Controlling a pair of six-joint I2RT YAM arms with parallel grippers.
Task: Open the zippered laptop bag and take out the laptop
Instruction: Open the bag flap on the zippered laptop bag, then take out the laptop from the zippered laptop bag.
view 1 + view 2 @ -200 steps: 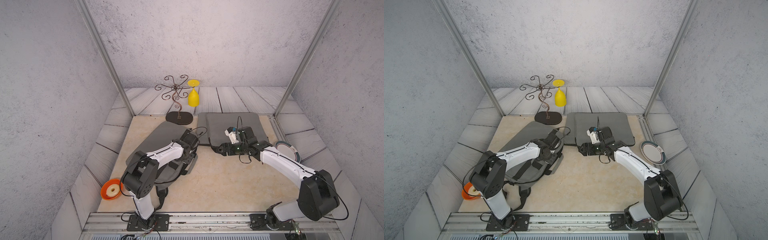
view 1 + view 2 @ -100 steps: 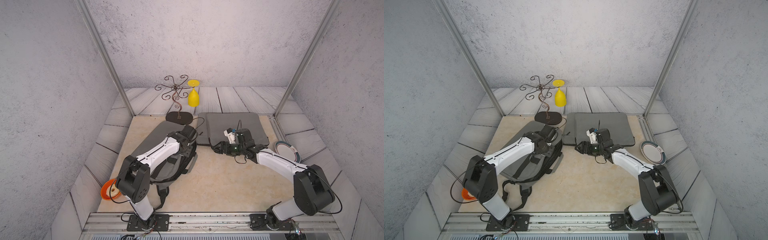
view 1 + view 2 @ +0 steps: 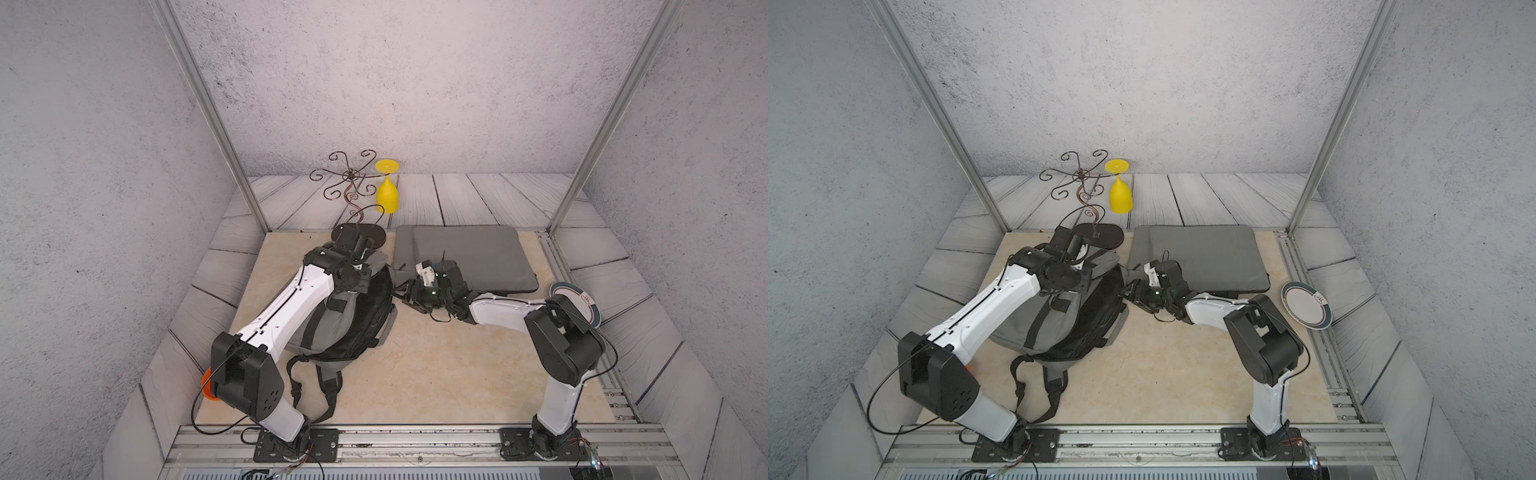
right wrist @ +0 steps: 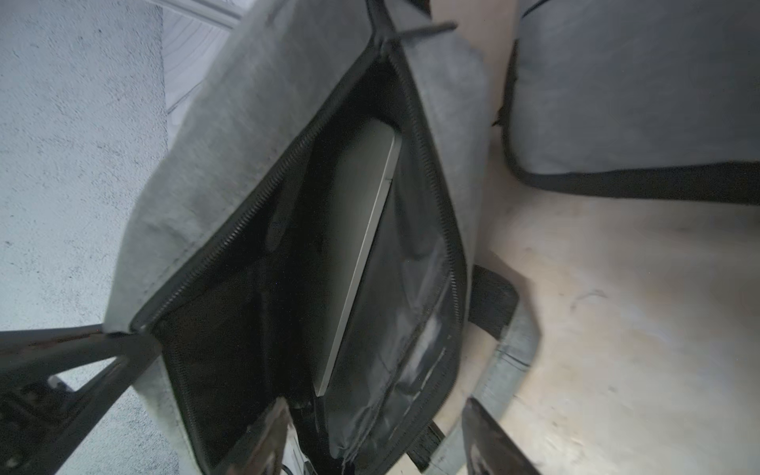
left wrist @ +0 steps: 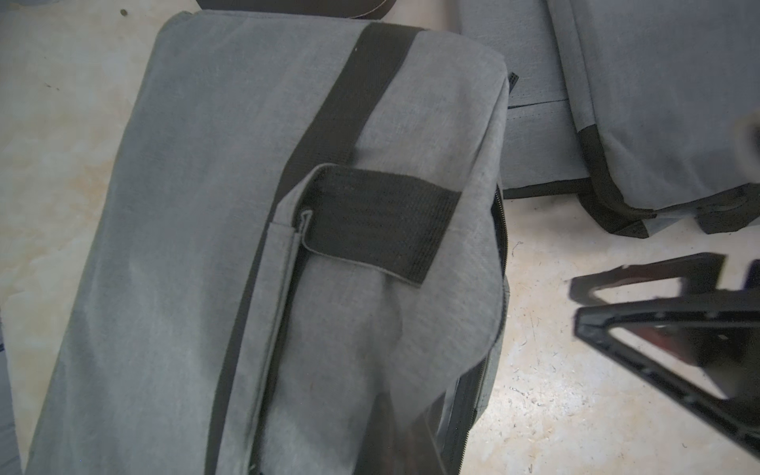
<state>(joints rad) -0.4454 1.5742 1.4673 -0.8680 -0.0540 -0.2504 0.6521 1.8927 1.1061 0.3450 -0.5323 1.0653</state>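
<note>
1. Worktop: pale beige with a marbled stone look, finely scratched where the wrist views show it close.
2. Grey speckled walls close the room on three sides. Two slanting metal posts rise from the far corners of the worktop.
3. Grey plank panels slope up around the worktop, and a metal rail along the near edge carries both arm bases.
4. The laptop bag, a grey backpack with black straps, lies on the left half of the worktop with its zipper undone and its mouth gaping toward the middle.
5. The laptop, silver and thin, sits inside the bag against the dark lining; the right wrist view shows it.
6. The left pincer is clenched on the bag's upper flap at the zipper edge.
7. The right pincer is at the bag's mouth with its jaws apart and nothing gripped.
8. A flat grey sleeve lies at the back right, just beside the bag.
9. A scrolled wire stand stands at the back edge, with a yellow goblet hanging foot up from one arm.
10. A plate with a dark rim rests on the right panel. An orange object shows behind the left arm, mostly hidden.
</note>
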